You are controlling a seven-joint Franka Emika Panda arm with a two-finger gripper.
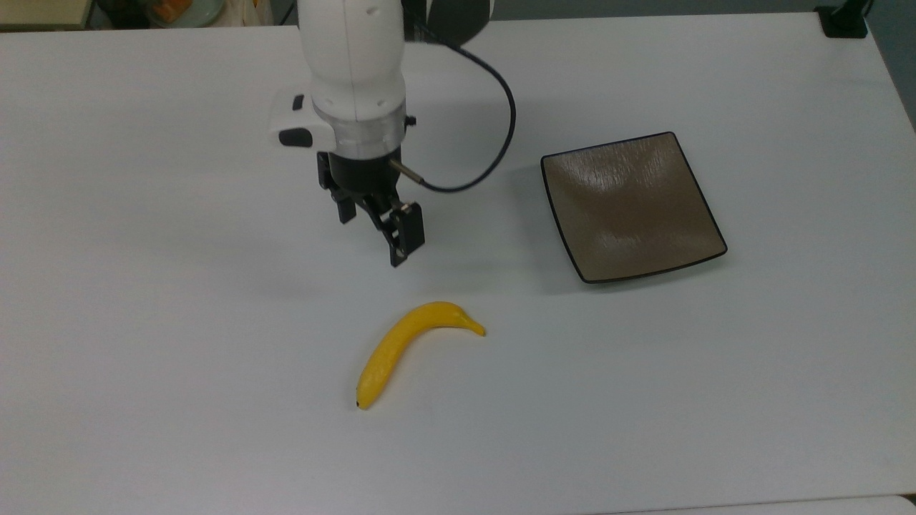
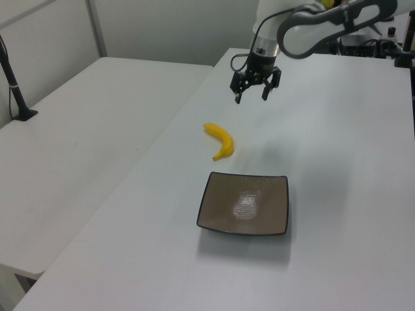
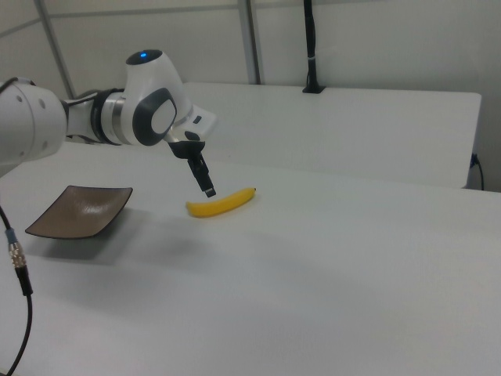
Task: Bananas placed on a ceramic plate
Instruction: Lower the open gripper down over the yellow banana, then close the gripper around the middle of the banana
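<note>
Gripper (image 2: 251,96) above table (image 1: 143,322), fingers spread apart, holding nothing — hangs clear of banana (image 1: 408,347). Banana flat on bare table, near top view's lower middle. Ceramic plate (image 1: 633,207) well apart toward top view's right, nothing on it.

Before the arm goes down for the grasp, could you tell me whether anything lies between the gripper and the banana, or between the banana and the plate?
Nothing visible does. The open gripper hangs above bare table short of the banana, and the stretch from there to the empty plate is bare too.
</note>
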